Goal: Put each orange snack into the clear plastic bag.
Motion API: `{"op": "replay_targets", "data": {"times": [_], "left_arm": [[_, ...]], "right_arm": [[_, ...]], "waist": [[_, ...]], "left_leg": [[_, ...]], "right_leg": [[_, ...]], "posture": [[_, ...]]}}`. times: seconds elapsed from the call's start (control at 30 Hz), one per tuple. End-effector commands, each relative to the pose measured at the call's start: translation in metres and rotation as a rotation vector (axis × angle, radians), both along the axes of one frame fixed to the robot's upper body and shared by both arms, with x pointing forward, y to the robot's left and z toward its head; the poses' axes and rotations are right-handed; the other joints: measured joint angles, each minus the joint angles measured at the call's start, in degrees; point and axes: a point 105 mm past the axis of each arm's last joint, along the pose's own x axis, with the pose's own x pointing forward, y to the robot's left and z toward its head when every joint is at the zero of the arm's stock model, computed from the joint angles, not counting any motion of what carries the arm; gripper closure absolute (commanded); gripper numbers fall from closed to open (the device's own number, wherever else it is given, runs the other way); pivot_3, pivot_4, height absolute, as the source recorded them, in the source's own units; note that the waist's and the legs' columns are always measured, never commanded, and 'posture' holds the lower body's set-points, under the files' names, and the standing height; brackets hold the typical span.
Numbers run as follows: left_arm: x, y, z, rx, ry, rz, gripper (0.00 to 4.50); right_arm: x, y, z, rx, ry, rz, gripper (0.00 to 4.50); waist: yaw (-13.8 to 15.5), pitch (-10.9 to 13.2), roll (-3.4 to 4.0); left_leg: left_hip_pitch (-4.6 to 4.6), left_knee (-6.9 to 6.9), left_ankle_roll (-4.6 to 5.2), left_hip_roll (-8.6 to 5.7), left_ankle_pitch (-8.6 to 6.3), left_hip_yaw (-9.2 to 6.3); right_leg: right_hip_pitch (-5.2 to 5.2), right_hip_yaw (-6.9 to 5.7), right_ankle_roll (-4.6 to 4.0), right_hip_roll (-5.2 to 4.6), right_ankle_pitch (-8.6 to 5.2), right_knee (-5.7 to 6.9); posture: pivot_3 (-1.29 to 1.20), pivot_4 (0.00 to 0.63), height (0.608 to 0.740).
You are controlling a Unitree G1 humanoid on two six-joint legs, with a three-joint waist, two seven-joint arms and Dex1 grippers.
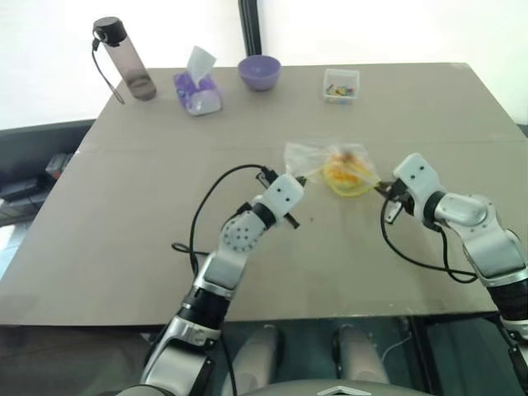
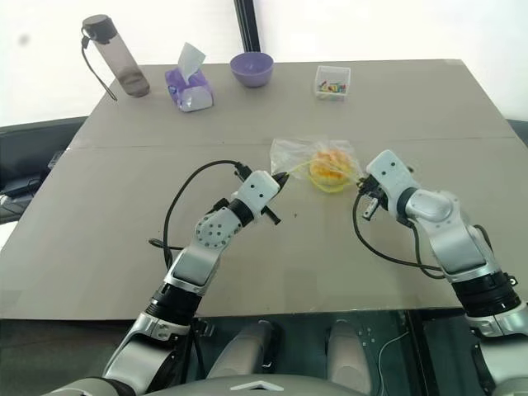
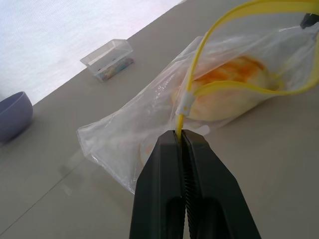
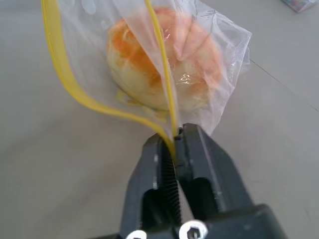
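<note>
The clear plastic bag (image 1: 318,158) lies near the middle of the table, its yellow seal strip (image 3: 239,88) gaping open. Inside it sits the orange snack (image 4: 159,69), a round yellow-orange bun. My left gripper (image 3: 182,133) is shut on the seal strip at the bag's left end. At the bag's right end my right gripper (image 4: 174,137) is shut on the same strip. In the eye views the two grippers (image 1: 299,180) (image 1: 384,189) flank the bag, with the snack (image 1: 346,172) between them.
Along the table's far edge stand a dark water bottle (image 1: 124,59), a purple tissue pack (image 1: 198,89), a purple bowl (image 1: 259,72) and a small clear box of coloured bits (image 1: 341,85). The table's front edge (image 1: 272,318) runs just before my arms.
</note>
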Motion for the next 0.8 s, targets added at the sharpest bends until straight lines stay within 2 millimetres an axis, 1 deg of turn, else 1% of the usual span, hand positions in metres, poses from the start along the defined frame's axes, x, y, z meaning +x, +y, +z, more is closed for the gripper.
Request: {"op": "replay_targets", "data": {"times": [0.03,0.1,0.17,0.27,0.4,0.47,0.5,0.57,0.67,0.8], "left_arm": [[-0.003,0.000,0.010,-0.016,-0.040,-0.004,4.50],[-0.002,0.000,0.012,-0.013,-0.044,-0.004,4.50],[0.003,0.005,0.020,-0.009,-0.068,0.007,4.50],[0.011,0.012,0.051,0.006,-0.165,0.022,4.50],[0.017,0.014,0.103,0.035,-0.314,0.014,4.50],[0.017,0.012,0.125,0.034,-0.377,0.011,4.50],[0.017,0.012,0.133,0.031,-0.395,0.011,4.50],[0.017,0.011,0.138,0.033,-0.405,0.009,4.50],[0.018,0.011,0.136,0.047,-0.402,0.017,4.50],[0.022,0.019,0.136,0.042,-0.411,0.062,4.50]], "right_arm": [[0.000,0.000,0.016,0.004,-0.058,0.009,4.47],[0.002,-0.002,0.021,0.007,-0.078,-0.003,4.47],[0.008,-0.008,0.037,0.019,-0.132,-0.033,4.47],[0.019,-0.018,0.076,0.059,-0.250,-0.083,4.47],[0.027,-0.029,0.133,0.097,-0.427,-0.120,4.47],[0.028,-0.029,0.152,0.111,-0.485,-0.123,4.47],[0.028,-0.029,0.157,0.114,-0.499,-0.121,4.47],[0.028,-0.026,0.159,0.112,-0.506,-0.112,4.47],[0.029,-0.022,0.156,0.109,-0.508,-0.102,4.47],[0.030,-0.015,0.154,0.132,-0.522,-0.086,4.47]], "waist": [[0.0,0.0,0.00],[0.0,0.0,0.00],[0.0,0.0,0.00],[-0.1,0.1,-0.01],[0.0,0.1,-0.04],[0.0,0.1,-0.04],[0.0,0.1,-0.04],[0.0,0.1,-0.04],[-0.2,0.1,-0.04],[-0.2,0.1,-0.03]], "left_leg": [[0.00,0.00,0.00,0.00,0.00,0.00],[0.00,0.00,-0.01,0.00,0.01,0.00],[0.00,0.00,-0.01,0.00,0.01,0.00],[0.00,0.02,0.00,0.00,0.00,0.02],[-0.02,0.02,0.01,-0.02,0.00,-0.01],[-0.03,0.01,-0.04,-0.02,0.02,-0.01],[-0.05,0.00,-0.05,-0.02,0.03,0.00],[-0.12,-0.02,-0.06,-0.02,0.03,-0.01],[-0.20,-0.10,-0.04,-0.02,0.03,0.01],[-0.71,0.07,-0.05,-0.02,0.03,-0.04]], "right_leg": [[0.00,0.00,0.00,0.00,0.00,0.00],[0.00,0.00,0.00,0.00,0.00,0.00],[0.00,0.00,0.00,0.00,0.00,0.00],[-0.02,0.01,0.00,0.00,0.00,0.05],[-0.01,-0.04,0.00,0.01,0.01,0.04],[-0.01,-0.05,0.00,0.01,0.00,0.00],[-0.01,-0.04,-0.01,0.00,0.00,-0.06],[-0.03,-0.04,-0.01,0.00,0.00,-0.19],[-0.11,-0.01,-0.01,0.00,0.00,-0.34],[-0.64,-0.05,-0.02,0.00,0.01,-0.17]], "posture": [[0.00,0.150,0.740],[0.00,0.150,0.740],[0.00,0.150,0.740],[0.00,0.150,0.740],[0.00,0.150,0.740],[0.00,0.150,0.740],[0.00,0.150,0.740],[0.00,0.150,0.740],[0.00,0.150,0.740],[0.00,0.150,0.740]]}}
